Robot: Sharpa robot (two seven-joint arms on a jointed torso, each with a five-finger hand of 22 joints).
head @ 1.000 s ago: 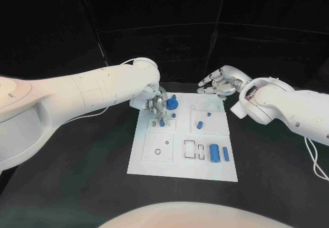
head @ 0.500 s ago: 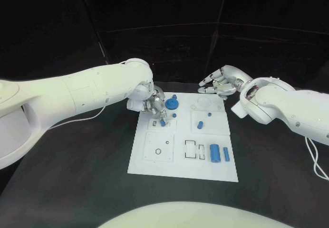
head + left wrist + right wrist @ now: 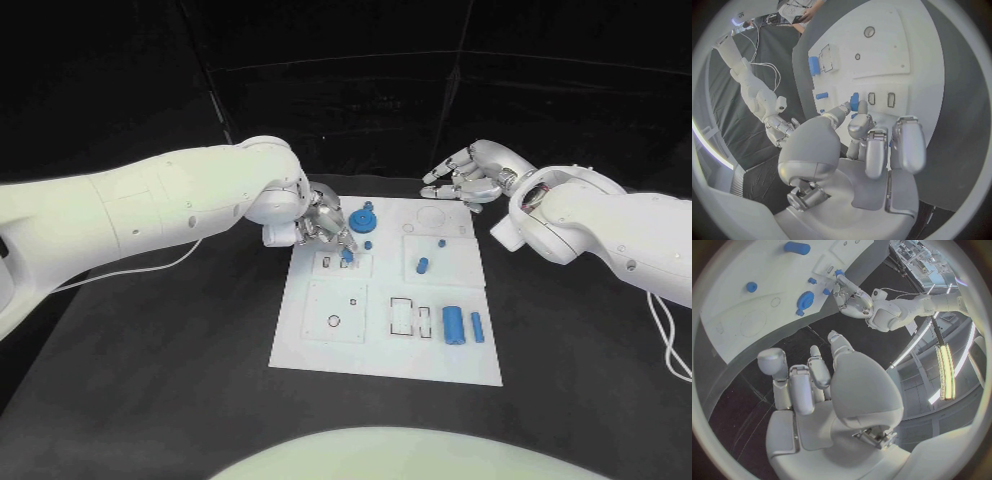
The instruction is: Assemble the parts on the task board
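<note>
Left hand pinches blue part over task board.

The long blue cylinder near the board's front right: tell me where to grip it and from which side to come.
Grip the long blue cylinder at mid-length, coming from above with fingers on its two long sides. It lies flat on the task board, so its ends offer little hold; a thinner blue bar lies close on one side, leaving little room there.
</note>
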